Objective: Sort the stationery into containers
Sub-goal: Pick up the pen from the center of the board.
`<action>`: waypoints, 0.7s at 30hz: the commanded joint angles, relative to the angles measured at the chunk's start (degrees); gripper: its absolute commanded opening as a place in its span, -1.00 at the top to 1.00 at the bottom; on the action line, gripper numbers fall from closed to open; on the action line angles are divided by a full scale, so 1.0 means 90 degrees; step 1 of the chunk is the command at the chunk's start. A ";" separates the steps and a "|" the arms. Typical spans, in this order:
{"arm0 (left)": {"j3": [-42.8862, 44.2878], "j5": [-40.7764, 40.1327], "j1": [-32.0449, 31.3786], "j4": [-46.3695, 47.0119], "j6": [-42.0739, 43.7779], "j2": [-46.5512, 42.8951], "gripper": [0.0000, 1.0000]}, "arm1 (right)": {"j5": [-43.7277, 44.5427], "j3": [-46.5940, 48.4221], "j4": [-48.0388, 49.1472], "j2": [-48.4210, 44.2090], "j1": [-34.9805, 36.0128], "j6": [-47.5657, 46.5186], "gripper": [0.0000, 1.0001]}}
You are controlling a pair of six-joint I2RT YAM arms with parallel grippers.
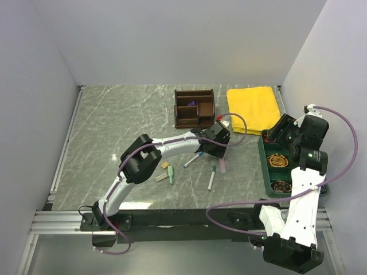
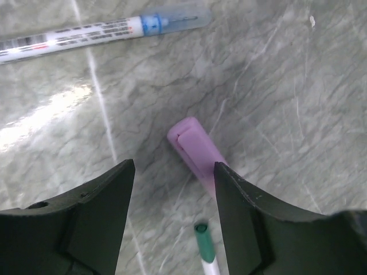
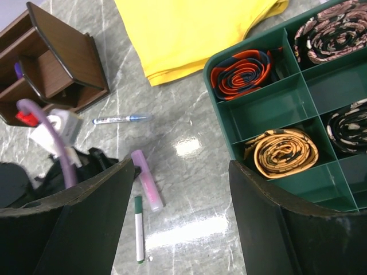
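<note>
Lab booth: white walls [image 1: 172,40], marble table [image 1: 114,126]

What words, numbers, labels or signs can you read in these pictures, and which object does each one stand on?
None can be read.
White pen with blue cap: dark print along the barrel, too blurred to read.
Wooden organiser: no lettering visible.
Green tray: no lettering visible.
Yellow cloth: no lettering visible.

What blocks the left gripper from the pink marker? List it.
Nothing visible. The pink marker lies on the bare table in the gap between the open fingers of the left gripper. The green-capped pen lies close beside it, nearer the wrist.
</note>
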 commanded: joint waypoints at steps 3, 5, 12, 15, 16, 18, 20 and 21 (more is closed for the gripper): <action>0.0249 -0.0071 -0.0108 0.0085 -0.0007 0.0294 -0.28 | -0.0176 -0.0218 0.0124 -0.0216 -0.0044 -0.0027 -0.50; 0.0210 -0.0130 -0.0157 0.0026 -0.0084 0.0159 -0.28 | -0.0186 -0.0326 0.0123 -0.0246 -0.0044 -0.0037 -0.50; 0.0199 0.0046 -0.0177 -0.0023 -0.0172 0.0147 -0.29 | -0.0244 -0.0570 0.0280 -0.0256 -0.0035 0.0071 -0.50; 0.0433 0.0114 -0.0157 0.0026 -0.0143 0.0401 -0.20 | -0.0245 -0.0580 0.0270 -0.0265 -0.0044 0.0081 -0.51; 0.0492 0.0153 -0.0138 0.0045 -0.0163 0.0469 -0.16 | -0.0206 -0.0571 0.0251 -0.0285 -0.0044 0.0061 -0.51; 0.0609 0.0387 -0.0118 0.0123 -0.0192 0.0616 -0.06 | -0.0147 -0.0551 0.0183 -0.0294 -0.0035 0.0003 -0.51; 0.0678 0.0514 -0.0108 0.0133 -0.0260 0.0684 0.02 | -0.0059 -0.0541 0.0124 -0.0343 -0.0054 -0.0027 -0.51; 0.0688 0.0563 -0.0098 0.0162 -0.0280 0.0694 0.07 | -0.0040 -0.0541 0.0085 -0.0372 -0.0054 -0.0046 -0.51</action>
